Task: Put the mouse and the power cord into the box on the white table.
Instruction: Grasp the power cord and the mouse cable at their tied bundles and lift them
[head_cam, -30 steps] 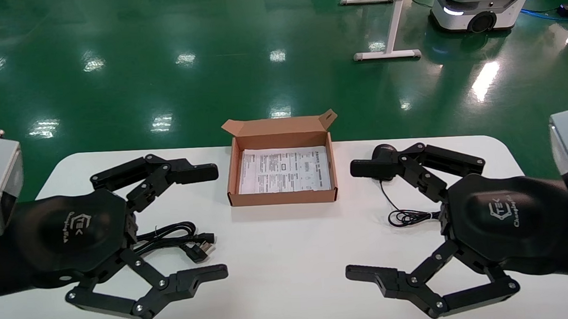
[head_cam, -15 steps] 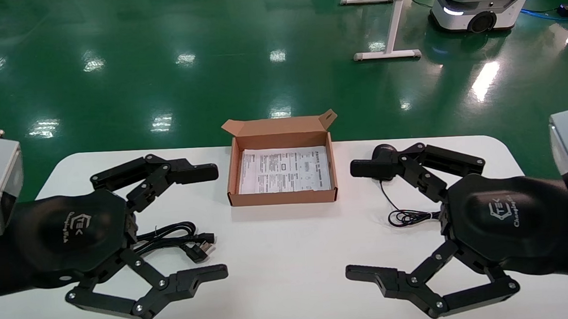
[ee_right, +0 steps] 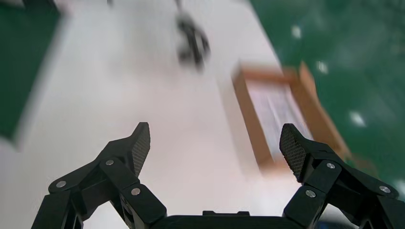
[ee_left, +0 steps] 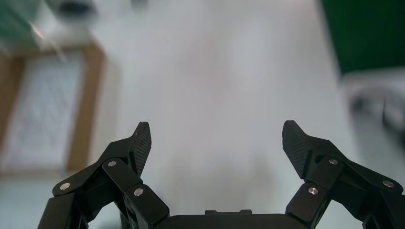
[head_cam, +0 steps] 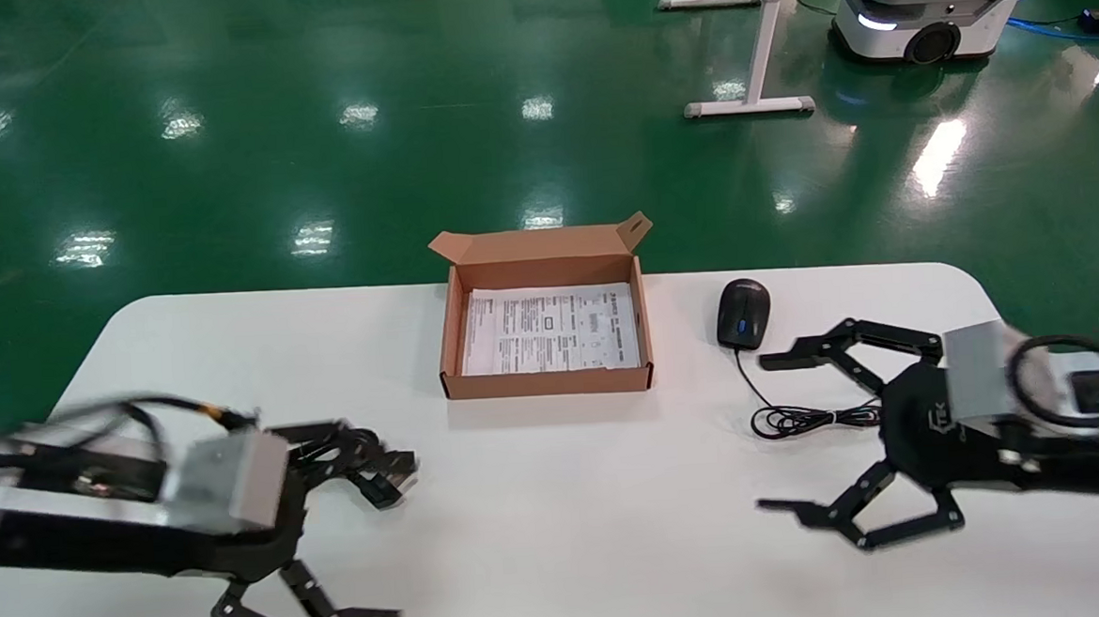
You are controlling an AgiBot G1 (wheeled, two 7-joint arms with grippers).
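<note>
The open brown box (head_cam: 546, 380) stands at the middle back of the white table (head_cam: 560, 505), a printed sheet on its bottom. To its right lies the black mouse (head_cam: 743, 312), in full view, with its thin cable (head_cam: 795, 419) coiled toward my right gripper (head_cam: 763, 434). That gripper is open, well above the table, empty, just near of the mouse. The power cord (head_cam: 384, 477) lies at the near left, mostly hidden behind my open left gripper (head_cam: 388, 538); only its plug end shows. Both wrist views show wide, empty jaws over bare table, the box (ee_left: 90, 105) (ee_right: 286, 109) blurred.
Beyond the table is a glossy green floor. A white wheeled robot (head_cam: 929, 6) and a white stand's feet (head_cam: 750, 105) are at the far right. The table's right edge runs close to my right arm.
Both arms have swung down and outward, blurred with motion. The right gripper no longer covers the mouse. The left gripper now is moving down, still well above the table, at the near left over the power cord.
</note>
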